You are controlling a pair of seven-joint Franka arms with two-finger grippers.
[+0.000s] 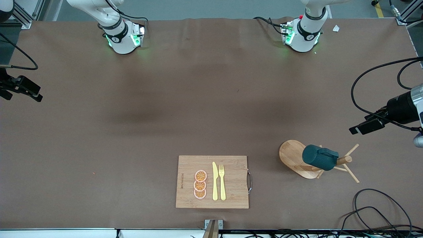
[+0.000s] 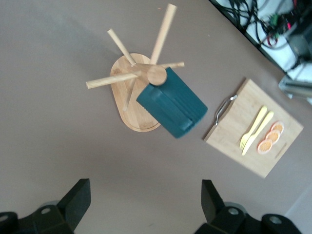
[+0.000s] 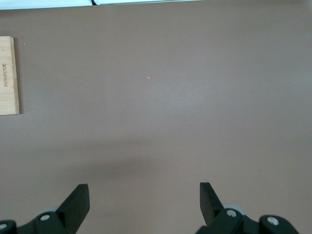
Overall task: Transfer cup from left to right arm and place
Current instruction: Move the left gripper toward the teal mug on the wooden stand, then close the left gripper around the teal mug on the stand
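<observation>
Hanging on a peg of the wooden mug tree (image 1: 299,162), the cup (image 1: 319,157) sits toward the left arm's end of the desk (image 1: 132,132), beside the wooden cutting board (image 1: 185,181) and about as near the front camera as the board is. It is tipped on its side: its long axis runs nearly level along the peg, with the closed bottom pointing toward the board and the mouth toward the tree's post.

From the left wrist view the left hand (image 2: 146,207) looks down on the cup (image 2: 171,108) from high above, both fingers spread wide and nothing between them. That arm is plainly the nearer one, so the first reach looks to be its job: I judge it must drop toward the ribbed body and close across it, not along the peg.

The right hand (image 3: 144,204) is likewise wide open and empty, raised over bare desk toward the right arm's end, with only a corner of the board (image 3: 9,75) in its view; that arm waits.
</observation>
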